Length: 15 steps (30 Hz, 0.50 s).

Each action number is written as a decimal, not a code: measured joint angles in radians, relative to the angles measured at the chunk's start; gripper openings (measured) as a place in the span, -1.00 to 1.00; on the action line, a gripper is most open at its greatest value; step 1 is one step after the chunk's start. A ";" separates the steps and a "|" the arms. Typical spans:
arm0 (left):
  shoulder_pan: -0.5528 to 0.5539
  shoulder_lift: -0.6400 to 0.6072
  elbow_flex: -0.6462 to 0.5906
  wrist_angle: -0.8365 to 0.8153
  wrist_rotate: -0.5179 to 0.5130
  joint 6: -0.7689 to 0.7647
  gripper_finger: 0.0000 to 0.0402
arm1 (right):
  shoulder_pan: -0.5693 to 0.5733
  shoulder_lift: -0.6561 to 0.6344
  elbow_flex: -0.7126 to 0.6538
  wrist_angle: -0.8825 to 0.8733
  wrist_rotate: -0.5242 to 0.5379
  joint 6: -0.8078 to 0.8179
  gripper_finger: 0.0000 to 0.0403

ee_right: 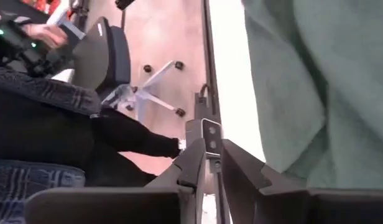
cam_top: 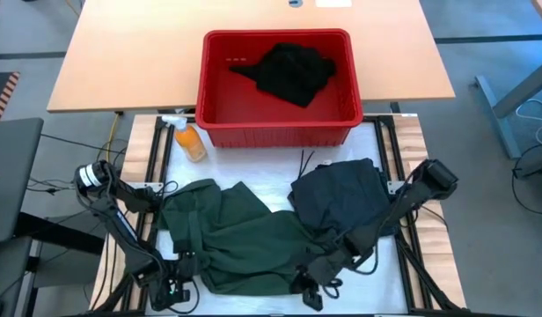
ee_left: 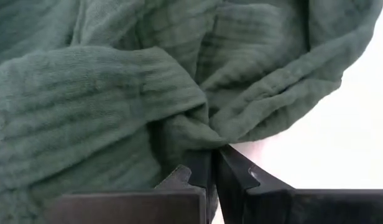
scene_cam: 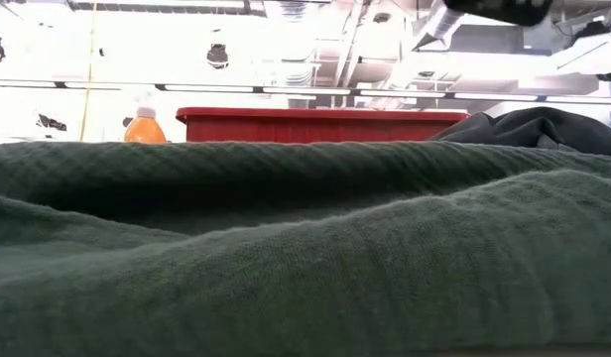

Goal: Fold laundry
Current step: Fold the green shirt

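A green garment point(cam_top: 240, 242) lies crumpled on the white table top and fills the low view point(scene_cam: 305, 258). To its right lies a dark garment point(cam_top: 341, 198). A black garment point(cam_top: 293, 72) sits in the red basket. My left gripper point(cam_top: 179, 286) is at the green garment's near left corner, shut on its cloth point(ee_left: 207, 152). My right gripper point(cam_top: 311, 286) is at the garment's near right edge. Its fingers point(ee_right: 210, 158) stand a narrow gap apart with nothing between them, and green cloth point(ee_right: 316, 93) lies beside one finger. My left gripper pinches a bunched fold of the green garment point(ee_left: 204, 138) between its two fingers. Folds gather toward the pinch, and the rest of the garment lies on the table. My right gripper has green cloth against the outer side of one finger point(ee_right: 241, 165); whether it touches, I cannot tell.
The red basket point(cam_top: 275, 123) stands at the table's far side, with an orange bottle point(cam_top: 190, 141) standing to its left. A wooden table point(cam_top: 121, 53) is beyond it. A seated person point(ee_right: 48, 118) and an office chair show past the table's near edge.
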 joint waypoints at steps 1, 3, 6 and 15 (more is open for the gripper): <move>0.001 0.000 0.000 0.000 0.000 -0.005 -1.00 | 0.006 0.022 0.000 0.016 -0.003 0.002 -0.58; 0.003 0.000 0.000 0.000 0.000 -0.007 -1.00 | 0.010 0.067 0.000 0.010 -0.029 0.015 -0.51; 0.003 0.000 0.000 0.000 0.000 -0.008 -1.00 | 0.010 0.127 -0.002 -0.007 -0.053 0.034 -0.37; 0.001 0.000 0.000 -0.010 0.028 0.005 -1.00 | 0.014 0.234 -0.001 0.103 -0.053 0.130 0.10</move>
